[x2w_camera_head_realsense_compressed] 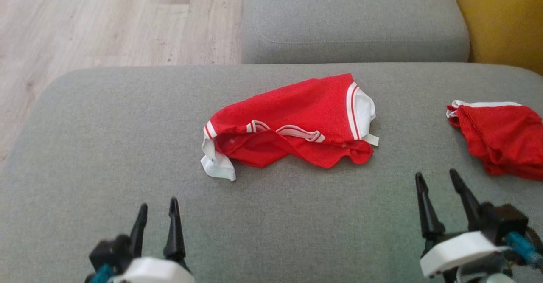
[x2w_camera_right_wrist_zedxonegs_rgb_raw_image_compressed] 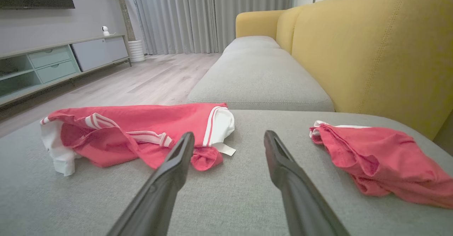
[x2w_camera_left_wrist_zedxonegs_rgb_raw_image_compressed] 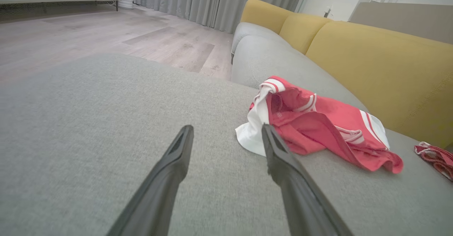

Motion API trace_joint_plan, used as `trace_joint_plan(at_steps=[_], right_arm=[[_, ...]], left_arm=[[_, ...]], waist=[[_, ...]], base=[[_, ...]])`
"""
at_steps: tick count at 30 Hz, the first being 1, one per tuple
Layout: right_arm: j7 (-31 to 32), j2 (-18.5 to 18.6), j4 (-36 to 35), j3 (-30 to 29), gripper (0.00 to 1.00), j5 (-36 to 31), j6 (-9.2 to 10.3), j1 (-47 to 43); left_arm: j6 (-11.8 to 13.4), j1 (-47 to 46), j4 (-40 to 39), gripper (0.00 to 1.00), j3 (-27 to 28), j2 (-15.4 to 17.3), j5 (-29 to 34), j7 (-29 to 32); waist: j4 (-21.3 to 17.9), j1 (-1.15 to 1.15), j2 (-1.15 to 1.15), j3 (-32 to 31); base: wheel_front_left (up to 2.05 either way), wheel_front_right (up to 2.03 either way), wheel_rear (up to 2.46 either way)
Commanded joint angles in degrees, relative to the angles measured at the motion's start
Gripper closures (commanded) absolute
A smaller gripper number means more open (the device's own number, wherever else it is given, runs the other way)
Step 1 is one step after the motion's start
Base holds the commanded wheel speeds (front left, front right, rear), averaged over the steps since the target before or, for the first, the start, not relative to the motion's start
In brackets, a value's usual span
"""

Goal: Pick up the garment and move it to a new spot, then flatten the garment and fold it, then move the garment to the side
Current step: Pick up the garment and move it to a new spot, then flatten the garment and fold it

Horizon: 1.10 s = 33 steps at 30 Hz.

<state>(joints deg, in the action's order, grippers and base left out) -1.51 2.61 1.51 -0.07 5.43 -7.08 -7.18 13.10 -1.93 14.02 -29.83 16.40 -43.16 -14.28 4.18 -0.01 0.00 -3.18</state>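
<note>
A red garment (x2w_camera_head_realsense_compressed: 292, 121) with white trim lies crumpled in the middle of the grey sofa seat (x2w_camera_head_realsense_compressed: 127, 155), its white cuffs at both ends. It shows too in the left wrist view as the garment (x2w_camera_left_wrist_zedxonegs_rgb_raw_image_compressed: 318, 122) and in the right wrist view as the garment (x2w_camera_right_wrist_zedxonegs_rgb_raw_image_compressed: 134, 133). My left gripper (x2w_camera_head_realsense_compressed: 158, 211) is open near the front left, short of the garment and apart from it. My right gripper (x2w_camera_head_realsense_compressed: 437, 179) is open at the front right, holding nothing. Its fingers (x2w_camera_right_wrist_zedxonegs_rgb_raw_image_compressed: 177, 158) point at the seat between the two red pieces.
A second red piece of clothing (x2w_camera_head_realsense_compressed: 505, 138) lies at the right end of the seat. Yellow backrest cushions (x2w_camera_right_wrist_zedxonegs_rgb_raw_image_compressed: 371, 52) run along the right. Another grey cushion (x2w_camera_head_realsense_compressed: 352, 20) lies beyond. Wood floor (x2w_camera_head_realsense_compressed: 106, 20) is to the left, with a low cabinet (x2w_camera_right_wrist_zedxonegs_rgb_raw_image_compressed: 53, 62) far off.
</note>
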Motion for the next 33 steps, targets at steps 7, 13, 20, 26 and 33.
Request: trace_joint_plan(at_steps=[7, 13, 20, 26, 33], right_arm=[[-1.21, 0.27, -2.25, 3.29, 0.0, 1.79, -0.41, -1.21], [-1.4, 0.27, -1.76, 4.17, 0.0, 2.35, -0.41, -1.82], [-1.18, 0.27, -1.49, 4.5, 0.0, 2.15, -0.41, -1.57], [-1.0, 0.27, -1.43, 4.51, 0.0, 1.94, -0.41, -1.32], [-0.86, 0.27, -1.72, 4.34, 0.0, 1.7, -0.41, -1.02]], left_arm=[[2.96, 2.76, -7.05, 0.0, 0.92, 2.17, 2.97, -0.15], [4.18, 3.65, -9.29, 0.0, 0.44, 2.81, 3.5, 0.72], [4.7, 3.92, -10.15, 0.0, 0.57, 3.3, 3.25, 1.28], [4.92, 3.9, -10.3, 0.0, 0.6, 3.48, 3.07, 1.48], [4.89, 3.29, -10.62, 0.0, 0.36, 3.77, 3.26, 1.64]], waist=[[0.16, 0.01, 0.0, -0.79], [-0.03, 0.01, 0.0, -0.76], [-0.2, 0.01, 0.0, -0.48], [-0.11, 0.01, 0.0, -0.28], [0.02, 0.01, 0.0, 0.52]], base=[[0.0, 0.0, 0.0], [0.0, 0.0, 0.0], [0.0, 0.0, 0.0], [0.0, 0.0, 0.0], [0.0, 0.0, 0.0]])
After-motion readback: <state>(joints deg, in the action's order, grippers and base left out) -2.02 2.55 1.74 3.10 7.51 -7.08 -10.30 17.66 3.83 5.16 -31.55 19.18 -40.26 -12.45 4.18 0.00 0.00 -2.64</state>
